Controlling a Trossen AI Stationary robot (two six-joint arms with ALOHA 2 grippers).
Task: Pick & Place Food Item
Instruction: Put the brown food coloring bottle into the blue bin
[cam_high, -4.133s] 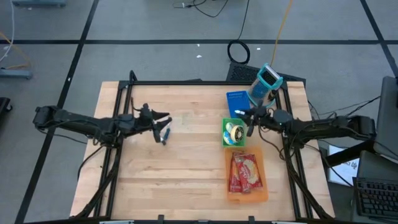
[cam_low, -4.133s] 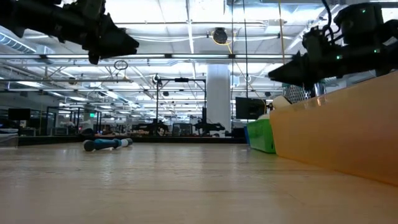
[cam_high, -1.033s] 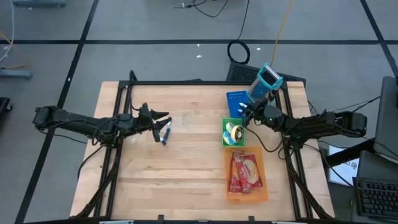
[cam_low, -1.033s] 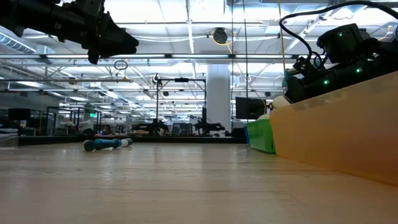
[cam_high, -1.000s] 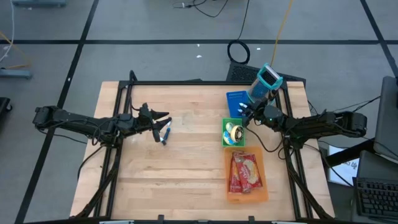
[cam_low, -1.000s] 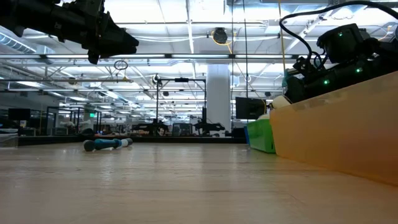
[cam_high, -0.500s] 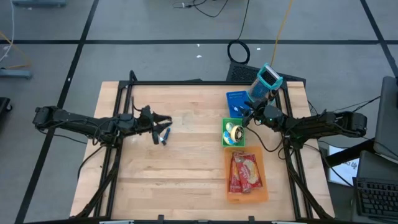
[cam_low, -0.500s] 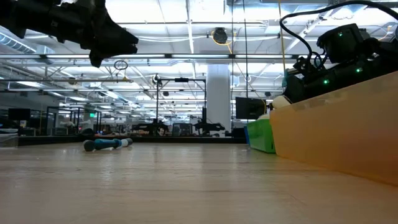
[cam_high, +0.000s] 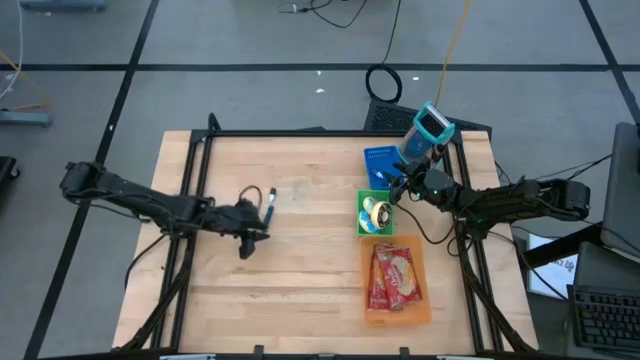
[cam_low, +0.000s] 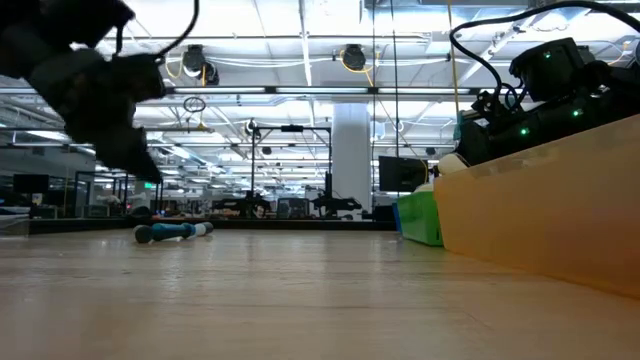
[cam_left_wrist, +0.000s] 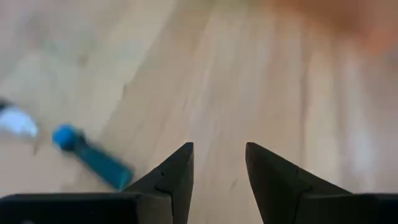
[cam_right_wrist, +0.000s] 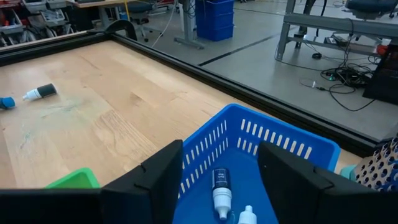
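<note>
Red food packets (cam_high: 395, 275) lie in an orange bin (cam_high: 427, 290) at the near right. Two small bottles, one teal and one dark with a white tip, lie flat on the wood left of centre, also seen in the left wrist view (cam_left_wrist: 93, 160) and low view (cam_low: 172, 232). My left gripper (cam_high: 247, 243) hangs open, slanting down, just on the near side of them, touching nothing (cam_left_wrist: 217, 149). My right gripper (cam_high: 392, 185) stands open above a blue basket (cam_right_wrist: 249, 146) that holds small bottles (cam_right_wrist: 221, 186); nothing is between its fingers (cam_right_wrist: 221, 152).
A green bin (cam_high: 360, 215) with tape rolls stands between the blue basket (cam_high: 378, 160) and the orange bin. A teal device (cam_high: 430, 125) sits at the far right corner. A black frame (cam_high: 205, 140) edges the table. Bare wood spreads over the middle and near left.
My left gripper has come down and moved toward the table's near edge, tipping from nearly level to slanting downward; it now hangs beside the two bottles instead of over them. The bottles have stayed where they were.
</note>
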